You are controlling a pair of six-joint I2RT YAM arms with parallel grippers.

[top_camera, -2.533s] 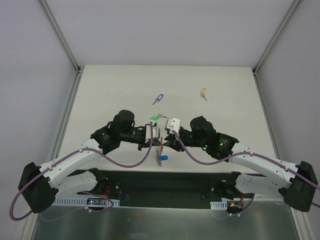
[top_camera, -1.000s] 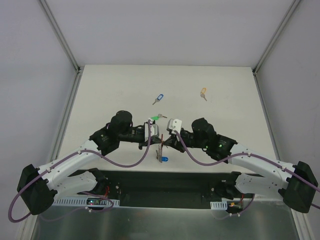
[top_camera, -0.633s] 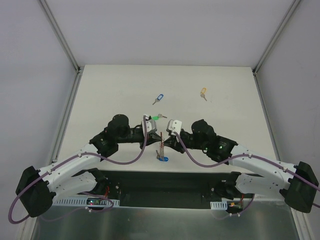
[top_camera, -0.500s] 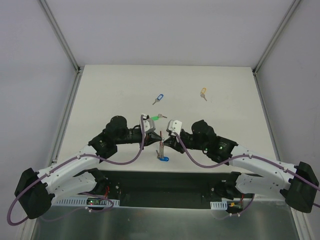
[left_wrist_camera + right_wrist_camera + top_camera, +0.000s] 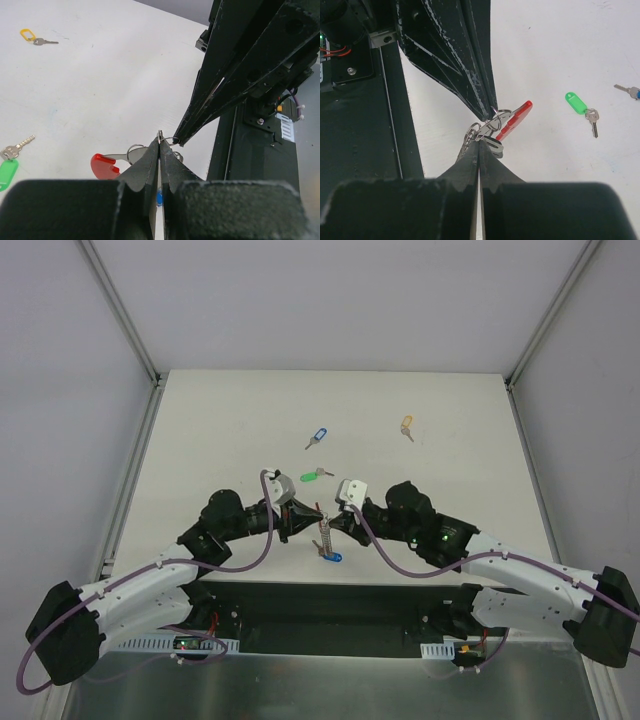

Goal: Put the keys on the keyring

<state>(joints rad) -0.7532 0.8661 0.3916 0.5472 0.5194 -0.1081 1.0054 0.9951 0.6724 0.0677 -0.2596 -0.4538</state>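
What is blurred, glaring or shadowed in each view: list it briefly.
Top external view: even soft light, no glare, faint shadows on the table, all sharp. Left wrist view: the left gripper blurs into a dark mass near the lens; the yellow key beyond is crisp. Right wrist view: the right gripper blurs likewise; the green key is sharp.

Keyring mostly hidden behind L tool; poss. blue tag under it, barely visible.

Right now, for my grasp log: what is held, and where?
Both arms' jaws pinch the keyring at thin metal loops beside its red band.
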